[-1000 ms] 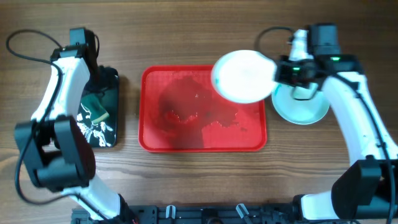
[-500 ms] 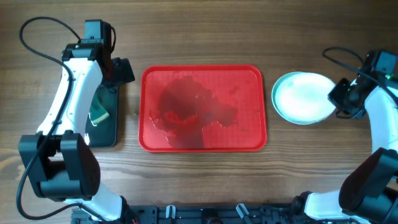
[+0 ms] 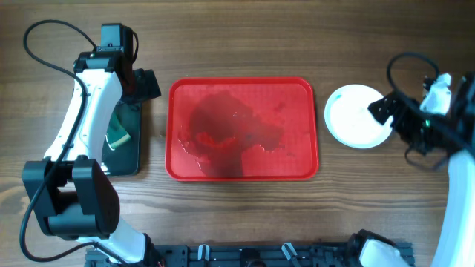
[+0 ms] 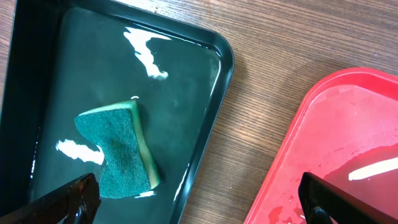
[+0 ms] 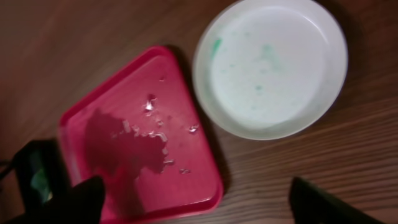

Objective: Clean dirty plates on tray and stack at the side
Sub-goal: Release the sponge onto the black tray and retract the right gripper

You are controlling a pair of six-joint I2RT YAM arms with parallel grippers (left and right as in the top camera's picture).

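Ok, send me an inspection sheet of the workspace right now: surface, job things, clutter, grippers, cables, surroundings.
Surface: wooden table, wood grain showing around both trays.
Job's things: red tray holds no plates, only wet patches; plates sit on the table to its right, top one white with faint green traces; count cannot be told.
Clutter: black tray left of the red tray, green sponge lying in it.
Grippers: left gripper open, empty, over the black tray's edge; right gripper open, empty, not touching the plates.
Cables: black cables loop beside each arm.
Surroundings: dark rig bar along the table's near edge.
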